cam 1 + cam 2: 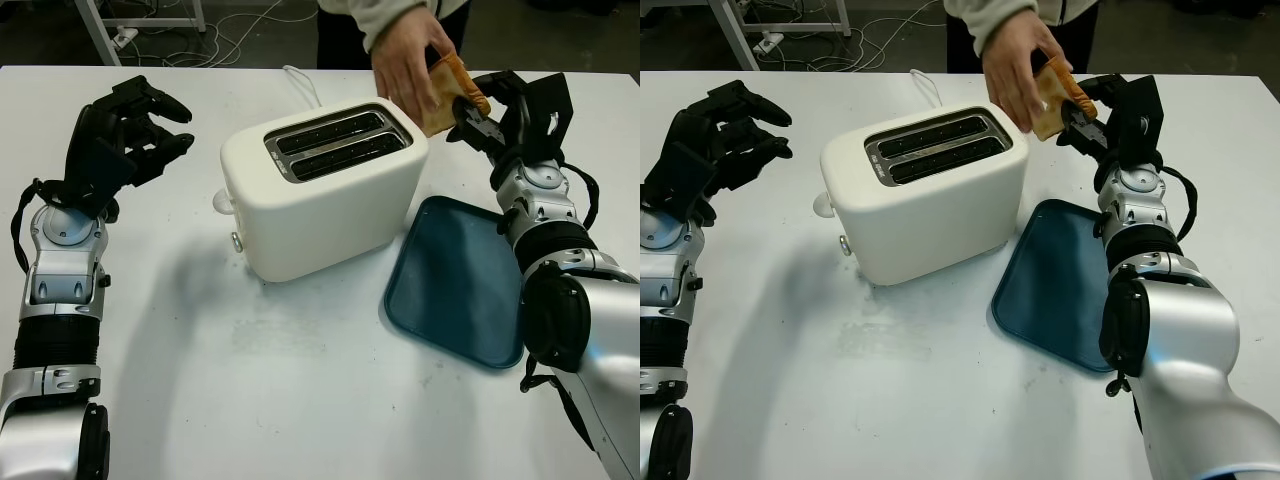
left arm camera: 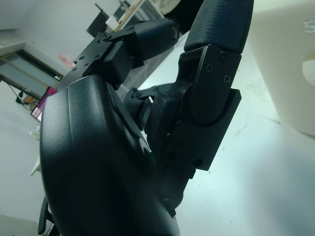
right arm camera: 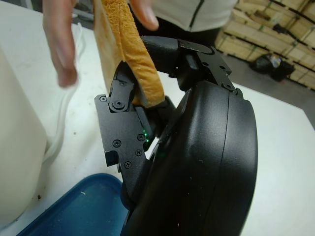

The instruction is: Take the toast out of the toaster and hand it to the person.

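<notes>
Toast [image 1: 452,92]: up in the air behind the toaster, out of its slots.
Right hand [image 1: 480,122]: pinching the toast.
Person's hand [image 1: 405,68]: open around the toast.
Left hand [image 1: 125,128]: up over the worktop's left side, fingers curled, holding nothing.
Toaster [image 1: 320,190]: white, on the worktop [image 1: 300,380].
Tray [image 1: 455,285]: blue, just right of the toaster.
</notes>
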`<action>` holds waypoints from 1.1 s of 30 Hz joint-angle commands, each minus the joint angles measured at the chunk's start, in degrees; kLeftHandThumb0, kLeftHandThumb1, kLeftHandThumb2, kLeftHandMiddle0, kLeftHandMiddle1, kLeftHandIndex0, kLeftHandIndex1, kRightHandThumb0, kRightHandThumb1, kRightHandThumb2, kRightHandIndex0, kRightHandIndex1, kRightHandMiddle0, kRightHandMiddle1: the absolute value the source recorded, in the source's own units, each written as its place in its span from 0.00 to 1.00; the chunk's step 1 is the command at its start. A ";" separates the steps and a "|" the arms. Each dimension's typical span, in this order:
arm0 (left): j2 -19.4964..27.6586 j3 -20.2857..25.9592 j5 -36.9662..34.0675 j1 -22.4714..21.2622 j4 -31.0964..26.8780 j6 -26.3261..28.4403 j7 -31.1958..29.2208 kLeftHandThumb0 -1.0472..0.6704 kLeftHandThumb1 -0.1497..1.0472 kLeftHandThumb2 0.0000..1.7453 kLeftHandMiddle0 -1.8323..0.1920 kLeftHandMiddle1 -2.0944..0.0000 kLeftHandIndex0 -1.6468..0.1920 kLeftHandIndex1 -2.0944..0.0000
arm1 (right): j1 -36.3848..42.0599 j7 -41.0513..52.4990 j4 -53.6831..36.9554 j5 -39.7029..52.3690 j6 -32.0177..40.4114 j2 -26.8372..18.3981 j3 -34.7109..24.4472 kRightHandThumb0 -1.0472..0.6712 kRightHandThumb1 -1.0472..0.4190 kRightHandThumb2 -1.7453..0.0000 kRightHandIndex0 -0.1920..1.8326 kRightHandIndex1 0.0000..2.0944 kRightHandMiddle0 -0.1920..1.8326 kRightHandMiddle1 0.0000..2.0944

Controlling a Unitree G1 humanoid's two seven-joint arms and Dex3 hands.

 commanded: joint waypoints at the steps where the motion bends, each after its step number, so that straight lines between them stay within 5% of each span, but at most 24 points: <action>1: 0.06 0.22 -0.71 0.67 -0.16 0.08 -0.21 0.00 0.89 0.09 0.58 0.40 0.60 0.40 | 0.33 0.14 -0.16 0.14 -1.81 0.26 0.20 0.54 0.09 0.71 0.45 0.83 0.28 0.83; 18: 0.06 0.16 -0.52 0.66 -0.05 -0.04 -0.01 0.00 0.89 0.09 0.57 0.40 0.60 0.40 | 0.48 1.47 0.02 0.97 -1.66 0.05 -0.54 0.53 0.09 0.71 0.44 0.83 0.28 0.83; 24: 0.20 0.12 -0.55 0.75 -0.30 0.35 -0.01 0.00 0.89 0.09 0.57 0.40 0.59 0.40 | 0.43 3.80 -0.17 0.22 -0.86 -0.52 0.67 0.47 0.09 0.75 0.42 0.83 0.27 0.83; 26: 0.19 0.12 -0.63 0.73 -0.34 0.32 -0.10 0.00 0.89 0.09 0.57 0.40 0.60 0.40 | 0.49 4.75 -0.44 0.55 -1.03 -0.54 0.59 0.38 0.09 0.80 0.42 0.83 0.29 0.82; 28: 0.21 0.09 -0.53 0.77 -0.55 0.58 0.00 0.00 0.89 0.09 0.57 0.40 0.59 0.40 | 0.73 6.07 -1.01 0.18 -1.45 -0.70 1.19 0.25 0.09 0.84 0.40 0.76 0.35 0.66; 30: 0.21 0.10 -0.46 0.82 -0.49 0.40 0.08 0.00 0.89 0.09 0.57 0.40 0.60 0.40 | 1.17 10.86 -1.60 0.26 -1.43 -1.37 1.93 0.16 0.09 0.80 0.27 0.40 0.28 0.29; 33: 0.09 0.16 -0.60 0.79 -0.26 0.21 0.10 0.00 0.89 0.09 0.57 0.40 0.60 0.40 | 2.26 15.05 -2.52 -0.72 -2.25 -2.42 3.82 0.11 0.09 0.75 0.13 0.11 0.20 0.04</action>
